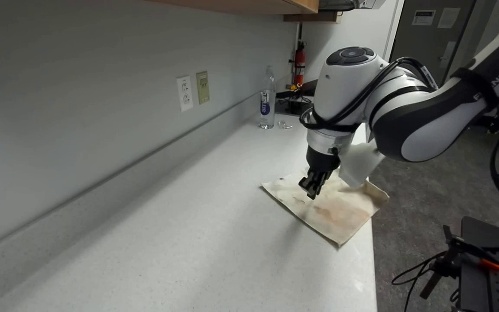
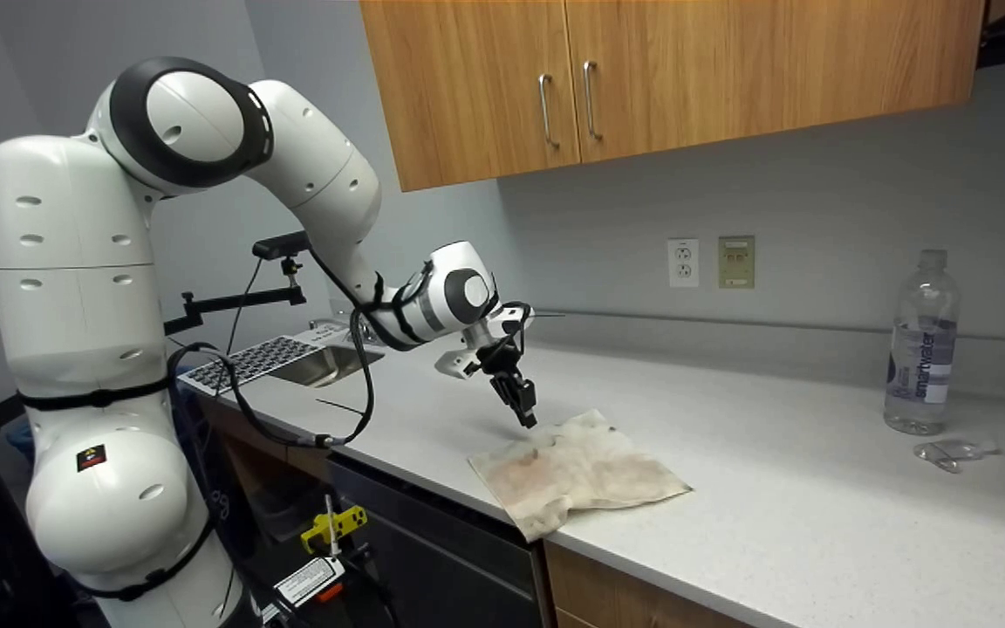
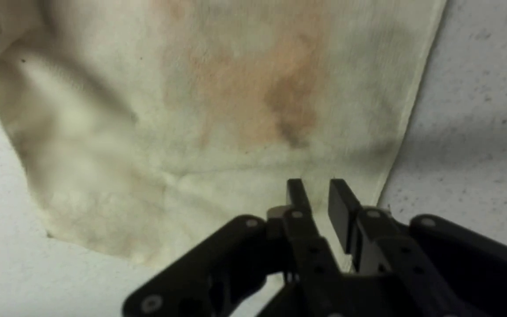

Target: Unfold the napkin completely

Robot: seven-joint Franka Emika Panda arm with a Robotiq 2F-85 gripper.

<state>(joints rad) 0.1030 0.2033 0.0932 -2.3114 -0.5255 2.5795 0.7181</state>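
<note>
The napkin [image 1: 340, 214], beige with brownish blotches, lies mostly spread on the white counter in both exterior views. One corner [image 2: 542, 523] sticks out past the counter's front edge. In the wrist view the napkin [image 3: 236, 101] fills much of the picture, with a raised wrinkle along its left side and a crease across it. Above the cloth hovers my gripper [image 1: 308, 190], tilted, apart from it. Its fingertips [image 3: 295, 187] stand a narrow gap apart, and nothing is between them; the gripper [image 3: 316, 182] is partly open. Part of the napkin is hidden behind the arm and fingers.
A water bottle [image 2: 921, 358] and a small clear plastic item [image 2: 952, 453] stand near the wall. A wooden cabinet [image 2: 686, 78] hangs over the counter [image 1: 180, 242]. A sink [image 2: 328, 366] lies behind the arm. The counter's front edge [image 1: 373, 264] runs beside the napkin.
</note>
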